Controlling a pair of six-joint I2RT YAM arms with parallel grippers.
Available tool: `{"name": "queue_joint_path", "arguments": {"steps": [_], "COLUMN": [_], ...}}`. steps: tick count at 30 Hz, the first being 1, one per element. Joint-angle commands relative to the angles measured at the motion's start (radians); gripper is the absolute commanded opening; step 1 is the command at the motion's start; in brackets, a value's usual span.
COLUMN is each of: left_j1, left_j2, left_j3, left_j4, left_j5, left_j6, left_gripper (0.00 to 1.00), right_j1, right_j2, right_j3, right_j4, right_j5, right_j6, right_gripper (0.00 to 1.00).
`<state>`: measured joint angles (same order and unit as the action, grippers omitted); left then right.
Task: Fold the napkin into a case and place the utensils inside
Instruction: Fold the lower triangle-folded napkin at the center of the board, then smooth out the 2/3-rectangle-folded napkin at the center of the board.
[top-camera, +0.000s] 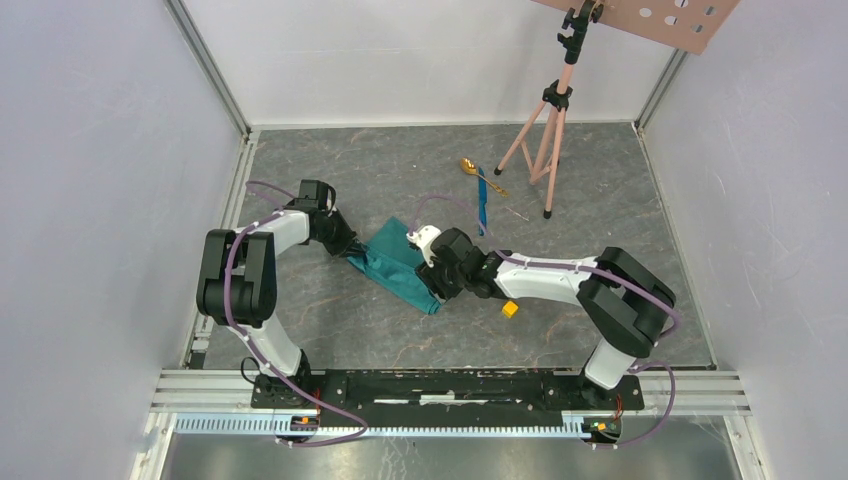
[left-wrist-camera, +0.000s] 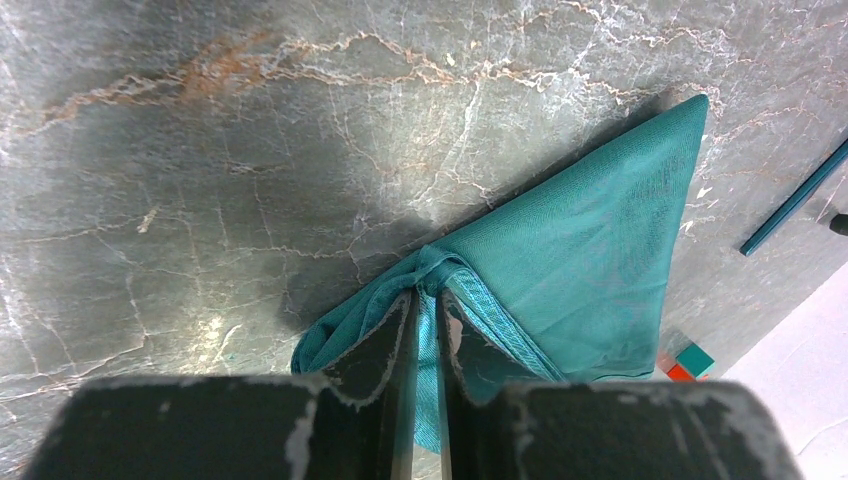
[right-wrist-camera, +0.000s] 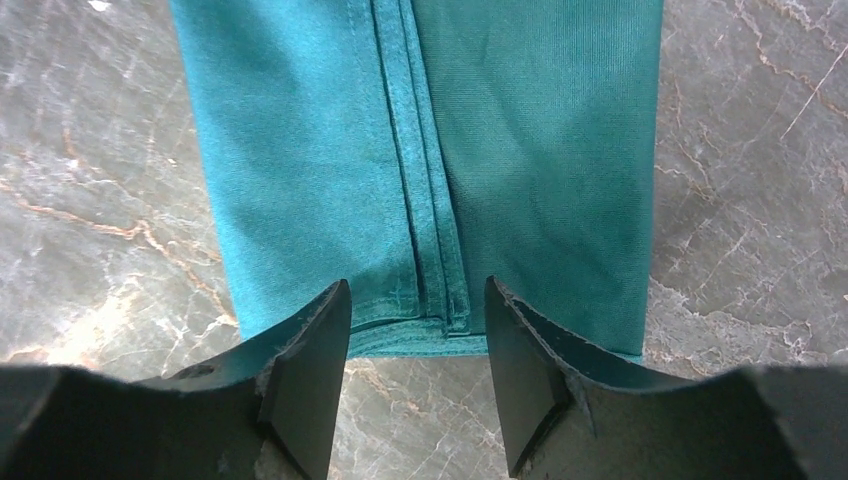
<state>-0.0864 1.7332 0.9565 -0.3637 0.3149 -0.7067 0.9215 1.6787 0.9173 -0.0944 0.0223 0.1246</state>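
The teal-green napkin (top-camera: 398, 265) lies folded into a long flat strip in the middle of the table. My left gripper (top-camera: 356, 256) is at its left end, shut on a bunched fold of the napkin (left-wrist-camera: 590, 240), with cloth pinched between the fingertips of the left gripper (left-wrist-camera: 428, 295). My right gripper (right-wrist-camera: 417, 300) stands open just over the strip's near end, where two hemmed edges of the napkin (right-wrist-camera: 420, 150) meet in a seam. Nothing is between its fingers. The gold spoon (top-camera: 468, 166) and the blue knife (top-camera: 483, 205) lie farther back, apart from the cloth. The knife (left-wrist-camera: 795, 200) also shows in the left wrist view.
A yellow cube (top-camera: 510, 309) sits beside the right forearm. Its red and teal faces show just past the napkin's edge. A pink tripod (top-camera: 545, 130) stands at the back right. White walls enclose the table.
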Motion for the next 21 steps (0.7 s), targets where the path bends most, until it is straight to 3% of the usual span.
{"name": "queue_joint_path", "arguments": {"steps": [1,5,16,21], "left_j1": [0.003,0.003,0.003,0.003], "left_j2": [-0.002,-0.012,-0.074,-0.103], "left_j3": [0.022,0.025,0.052,0.053], "left_j4": [0.018,0.016,-0.026,-0.026], "left_j5": [-0.011,0.000,0.031,0.054], "left_j6": [0.021,0.022,0.036,0.032], "left_gripper": [0.18,0.19,0.25,0.33], "right_j1": [0.007,0.007,0.008,0.007], "right_j2": [0.048,0.072,0.030,-0.022], "right_j3": [0.039,0.034,0.020,0.016], "right_j4": [0.003,0.012,0.016,0.014], "right_j5": [0.054,0.077,0.070,0.021], "right_j6": [-0.024,-0.023,0.011,0.040], "right_gripper": [0.55,0.46,0.09,0.08]}}
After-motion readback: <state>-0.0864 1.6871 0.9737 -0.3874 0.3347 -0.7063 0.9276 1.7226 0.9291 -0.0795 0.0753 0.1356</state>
